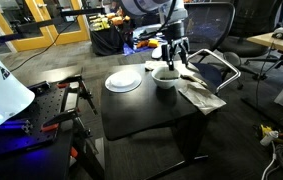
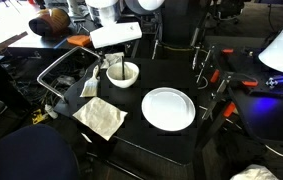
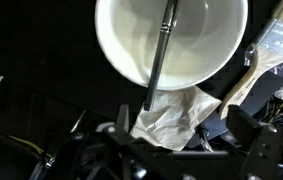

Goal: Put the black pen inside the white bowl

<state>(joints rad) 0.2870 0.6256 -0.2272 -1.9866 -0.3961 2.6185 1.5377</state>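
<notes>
Black tabletop (image 1: 146,112) in a busy office room, chairs behind, bearing white bowl (image 1: 165,79), flat white plate (image 1: 123,82) just beside it and crumpled paper napkin (image 2: 101,117) at the table's edge. Hovering right over the bowl in both exterior views: gripper (image 1: 173,58), low and close to the rim. Seen from the wrist view, black pen (image 3: 159,55) slanting across the bowl's white inside, far end well within the basin, near end crossing the rim and pointing back toward the gripper, above the napkin. Jaws apart, not clamped on that near end. Judged from this: carrying done, pen over and partly inside the bowl, close to the goal. Left to do, probably: making sure of the pen settling against the wall rather than tipping out over the rim, then lifting clear. Main risk: long pen, small bowl, overhanging end.
</notes>
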